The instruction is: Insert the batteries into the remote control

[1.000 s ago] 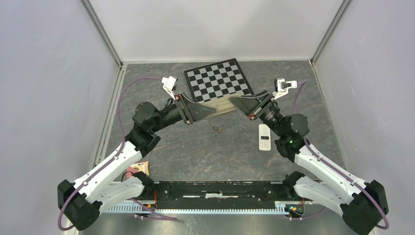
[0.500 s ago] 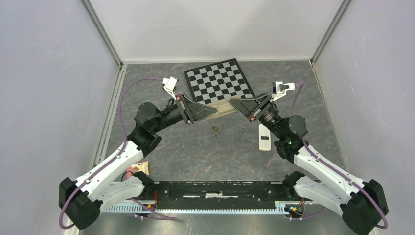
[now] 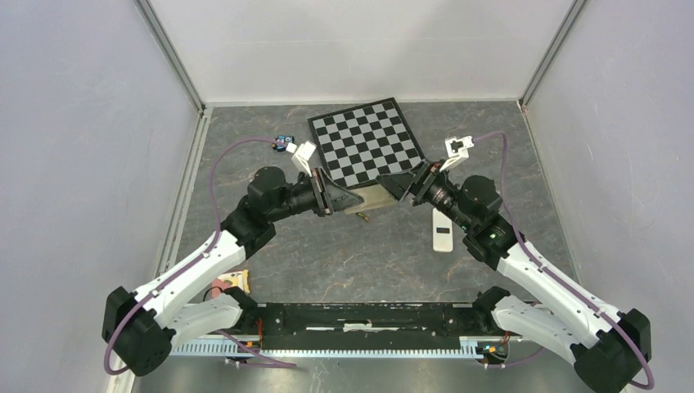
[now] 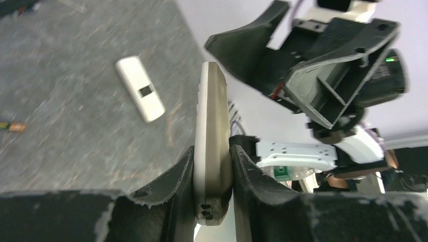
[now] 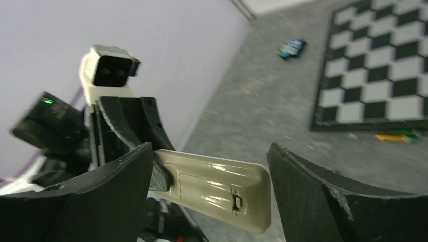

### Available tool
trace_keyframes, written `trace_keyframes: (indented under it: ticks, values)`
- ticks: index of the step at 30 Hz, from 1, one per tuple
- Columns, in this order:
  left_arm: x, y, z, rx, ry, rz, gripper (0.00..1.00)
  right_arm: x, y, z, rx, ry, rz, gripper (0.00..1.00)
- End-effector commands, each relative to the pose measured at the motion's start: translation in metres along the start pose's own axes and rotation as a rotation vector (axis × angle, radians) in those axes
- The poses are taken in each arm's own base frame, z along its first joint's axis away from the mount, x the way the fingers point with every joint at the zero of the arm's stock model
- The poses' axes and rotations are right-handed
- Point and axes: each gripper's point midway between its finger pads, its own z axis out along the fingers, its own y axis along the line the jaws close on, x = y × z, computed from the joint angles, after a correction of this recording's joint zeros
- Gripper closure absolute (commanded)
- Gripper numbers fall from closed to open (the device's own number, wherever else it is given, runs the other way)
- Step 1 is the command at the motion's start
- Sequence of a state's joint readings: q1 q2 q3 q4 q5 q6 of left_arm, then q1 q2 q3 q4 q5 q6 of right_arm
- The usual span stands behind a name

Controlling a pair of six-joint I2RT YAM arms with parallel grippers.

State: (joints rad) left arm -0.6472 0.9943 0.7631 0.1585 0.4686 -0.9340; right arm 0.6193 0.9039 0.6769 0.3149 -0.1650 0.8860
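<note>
Gripping the remote control (image 4: 212, 116) by one end in the narrowly closed left hand (image 4: 213, 151), above the table (image 3: 327, 254), tan back showing, long axis pointing across to the right hand (image 5: 209, 156), spread wide around the free end, one battery (image 3: 361, 216) lying below.

A robotics lab cell is suggested by a checkerboard (image 3: 366, 141) laid on a grey table (image 3: 327, 246), with plain white walls (image 3: 360, 49) set behind and beside it.
</note>
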Motion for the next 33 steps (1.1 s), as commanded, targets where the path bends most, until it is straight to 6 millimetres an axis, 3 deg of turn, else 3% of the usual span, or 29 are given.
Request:
trace_keyframes:
  ticks: [1, 6, 10, 18, 24, 33]
  values:
    - [0.034, 0.047, 0.0, -0.13, 0.124, -0.004, 0.98, 0.032, -0.069, -0.026, 0.297, 0.168, -0.172, 0.19]
    - [0.065, 0.085, 0.002, -0.219, 0.215, -0.086, 0.98, 0.076, -0.096, -0.045, 0.316, 0.299, -0.168, 0.42]
    - [0.089, 0.12, 0.006, -0.303, 0.281, -0.171, 0.98, 0.104, -0.103, -0.051, 0.261, 0.348, -0.126, 0.43]
    - [0.113, 0.161, 0.004, -0.415, 0.296, -0.259, 0.98, 0.152, -0.123, -0.054, 0.207, 0.439, -0.025, 0.51]
    - [0.132, 0.181, -0.006, -0.462, 0.318, -0.325, 0.98, 0.172, -0.133, -0.057, 0.193, 0.449, 0.036, 0.55]
    - [0.146, 0.193, -0.018, -0.479, 0.325, -0.362, 0.98, 0.199, -0.123, -0.055, 0.115, 0.492, 0.088, 0.58]
